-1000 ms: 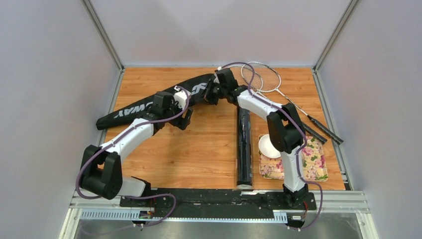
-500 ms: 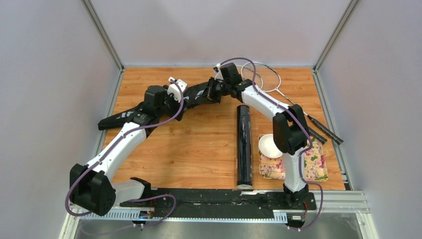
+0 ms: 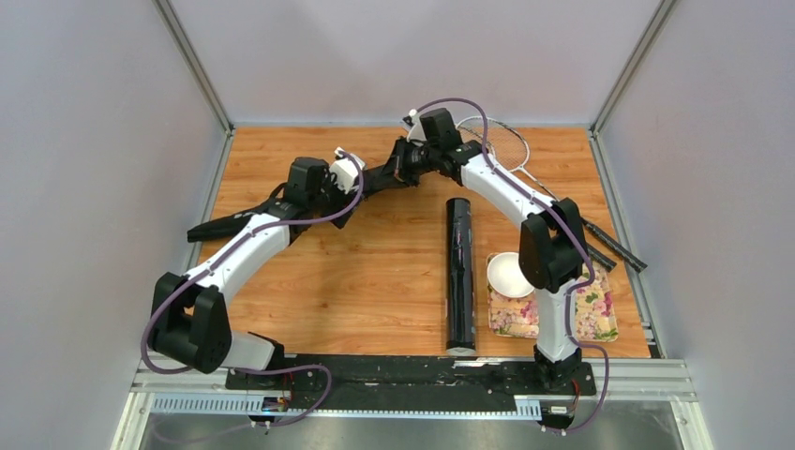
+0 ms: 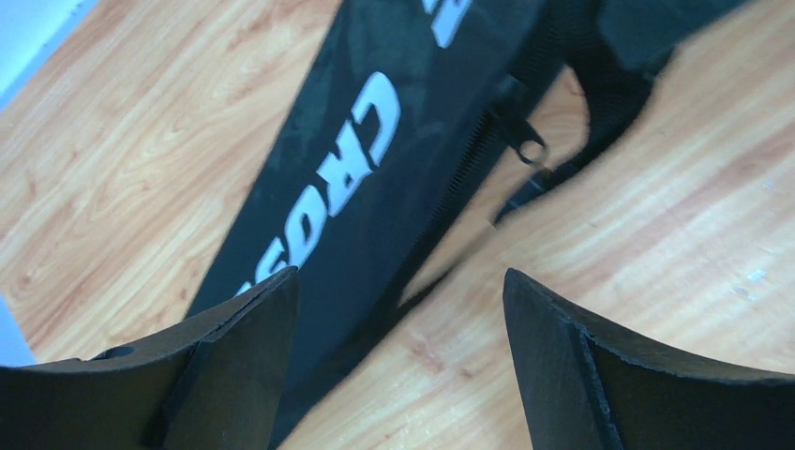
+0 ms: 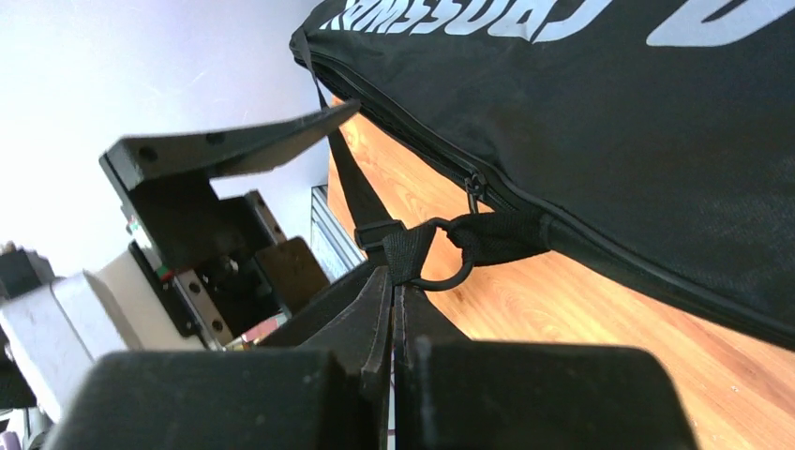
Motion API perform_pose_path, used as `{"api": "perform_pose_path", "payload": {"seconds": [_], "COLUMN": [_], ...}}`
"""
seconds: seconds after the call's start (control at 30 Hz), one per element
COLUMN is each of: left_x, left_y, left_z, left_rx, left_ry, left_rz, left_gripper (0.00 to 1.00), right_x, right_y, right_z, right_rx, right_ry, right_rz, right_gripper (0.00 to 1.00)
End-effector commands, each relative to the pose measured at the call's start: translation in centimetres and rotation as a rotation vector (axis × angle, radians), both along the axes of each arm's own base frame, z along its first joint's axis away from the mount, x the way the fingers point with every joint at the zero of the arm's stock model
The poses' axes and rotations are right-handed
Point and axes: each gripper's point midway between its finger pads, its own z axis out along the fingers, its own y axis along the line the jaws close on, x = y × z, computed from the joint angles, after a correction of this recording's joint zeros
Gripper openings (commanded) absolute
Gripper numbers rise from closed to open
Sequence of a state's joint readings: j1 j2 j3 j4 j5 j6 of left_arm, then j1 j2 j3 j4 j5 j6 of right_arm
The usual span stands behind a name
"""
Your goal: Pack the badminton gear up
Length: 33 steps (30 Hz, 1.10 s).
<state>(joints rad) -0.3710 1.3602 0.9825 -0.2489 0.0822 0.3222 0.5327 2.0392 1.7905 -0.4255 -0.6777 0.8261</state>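
Bag (image 3: 221, 225) tipped edgewise, right gripper (image 5: 392, 281) pinching strap (image 5: 405, 246), left gripper (image 4: 398, 291) agape

White capitals "CROS" stand on the black racket bag (image 4: 375, 187) in the left wrist view. The right wrist view shows the bag's (image 5: 656, 141) white lettering upside down and cut off by the picture's edge.

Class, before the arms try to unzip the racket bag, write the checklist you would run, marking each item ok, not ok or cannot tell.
1. Right gripper shut on the bag's strap: ok.
2. Left gripper open above the racket bag: ok.
3. Zip pull between the left gripper's fingers: not ok, it lies ahead of them.
4. Zipper open: not ok, looks closed where visible.
5. Dark tube apart from the bag: ok.
6. Shuttlecocks located: cannot tell, none in view.
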Motion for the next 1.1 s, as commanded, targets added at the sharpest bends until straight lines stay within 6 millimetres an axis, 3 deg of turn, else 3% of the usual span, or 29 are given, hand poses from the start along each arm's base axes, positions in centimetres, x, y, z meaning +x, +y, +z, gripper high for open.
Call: {"api": "perform_pose_path", "payload": {"seconds": [0.0,0.17,0.2,0.3,0.37,0.4,0.47,0.5,0.53,0.57,0.6,0.63,0.67,0.7,0.73,0.77,0.83,0.87,0.9,0.93,0.97,1.0,1.07], "left_x": [3.6,3.6,3.7,3.8,3.3,3.4,2.9,3.6,3.1,3.2,3.6,3.3,3.5,3.6,3.5,3.6,3.6,3.5,3.4,3.5,3.2,3.4,2.9], "left_y": [1.1,1.4,1.6,2.1,1.7,0.9,0.3,0.0,-0.3,-0.7,-1.3,-1.6,-1.9,-2.4,-2.8,-3.2,-4.0,-4.3,-4.5,-4.8,-4.9,-5.4,-5.6], "left_z": [2.9,2.7,2.7,2.1,2.3,3.4,4.5,7.1,7.6,8.3,10.4,10.6,10.8,12.0,11.9,11.9,11.6,11.1,10.9,11.4,10.5,11.2,11.4], "left_rx": [0.047,0.006,0.019,0.029,-0.018,-0.064,-0.163,-0.216,-0.29,-0.332,-0.387,-0.446,-0.473,-0.512,-0.55,-0.572,-0.628,-0.642,-0.658,-0.705,-0.721,-0.762,-0.816], "left_ry": [-0.099,-0.075,-0.071,-0.012,0.033,0.033,0.096,0.073,0.131,0.148,0.138,0.189,0.212,0.219,0.259,0.281,0.327,0.348,0.365,0.363,0.385,0.369,0.379], "left_rz": [0.052,0.05,0.052,0.076,0.092,0.078,0.147,0.185,0.247,0.271,0.279,0.335,0.355,0.353,0.383,0.389,0.395,0.404,0.408,0.42,0.434,0.412,0.429], "left_gripper": [0.8,0.53,0.32,0.02,0.0,0.0,0.0,0.0,0.0,0.0,0.0,0.0,0.0,0.0,0.0,0.0,0.0,0.0,0.0,0.0,0.0,0.0,0.0], "right_x": [-1.1,-1.4,-1.4,-1.0,-0.3,0.3,1.8,2.4,2.9,3.8,3.8,3.2,2.5,1.8,0.1,-0.6,-2.7,-3.4,-4.2,-5.0,-5.1,-6.2,-5.9], "right_y": [-0.4,-0.7,-0.8,-0.7,-0.6,-0.4,-0.5,-0.4,-0.5,-0.8,-0.9,-0.9,-1.0,-1.0,-0.9,-1.4,-2.2,-3.7,-4.4,-4.6,-5.2,-5.0,-5.1], "right_z": [5.8,6.3,6.4,6.3,6.8,6.2,6.5,6.0,5.9,6.0,5.6,6.5,5.4,5.9,8.0,8.3,6.0,8.3,5.3,5.1,5.5,3.3,1.9], "right_rx": [0.06,0.061,0.061,0.062,0.066,0.053,0.03,0.015,0.002,-0.028,-0.046,-0.042,-0.063,-0.061,-0.047,-0.063,-0.121,-0.126,-0.171,-0.183,-0.192,-0.234,-0.274], "right_ry": [-0.112,-0.142,-0.145,-0.159,-0.189,-0.194,-0.233,-0.238,-0.246,-0.265,-0.259,-0.271,-0.252,-0.275,-0.315,-0.335,-0.32,-0.388,-0.361,-0.362,-0.386,-0.371,-0.381], "right_rz": [0.056,0.08,0.081,0.088,0.084,0.076,0.03,0.018,-0.002,-0.048,-0.06,-0.064,-0.063,-0.067,-0.069,-0.096,-0.131,-0.211,-0.235,-0.257,-0.304,-0.292,-0.313], "right_gripper": [0.0,0.0,0.0,0.0,0.0,0.01,0.15,0.23,0.39,0.46,0.51,0.58,0.61,0.65,0.67,0.68,0.7,0.7,0.71,0.73,0.73,0.73,0.74]}}
